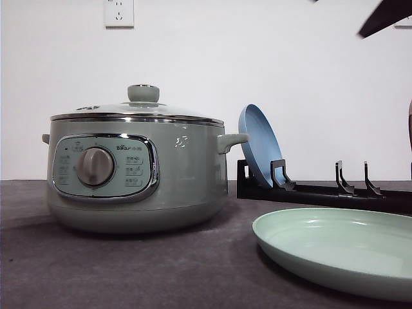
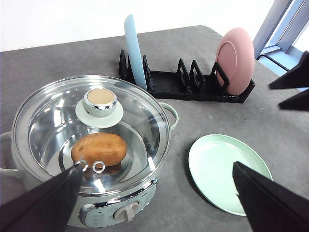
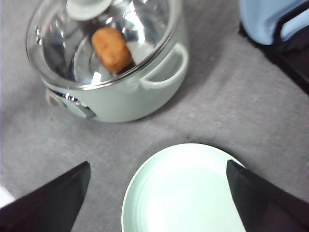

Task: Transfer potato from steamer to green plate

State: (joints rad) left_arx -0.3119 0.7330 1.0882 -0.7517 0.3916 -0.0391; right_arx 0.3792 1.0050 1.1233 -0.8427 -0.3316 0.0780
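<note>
The steamer (image 1: 135,174) stands at the left of the table with its glass lid (image 2: 91,125) on. Through the lid I see the potato (image 2: 99,149) lying on the bottom inside; the right wrist view also has the potato (image 3: 111,48) under the glass. The green plate (image 1: 341,248) lies flat and bare on the table to the right of the steamer. My left gripper (image 2: 157,166) hangs open above the steamer's front edge, holding nothing. My right gripper (image 3: 158,164) is open above the green plate (image 3: 186,193), also holding nothing.
A black dish rack (image 2: 186,84) stands behind the green plate, holding an upright blue plate (image 1: 259,145) and a pink plate (image 2: 235,60). The lid has a green knob (image 2: 100,101). A dark arm part (image 1: 385,16) hangs at the front view's top right.
</note>
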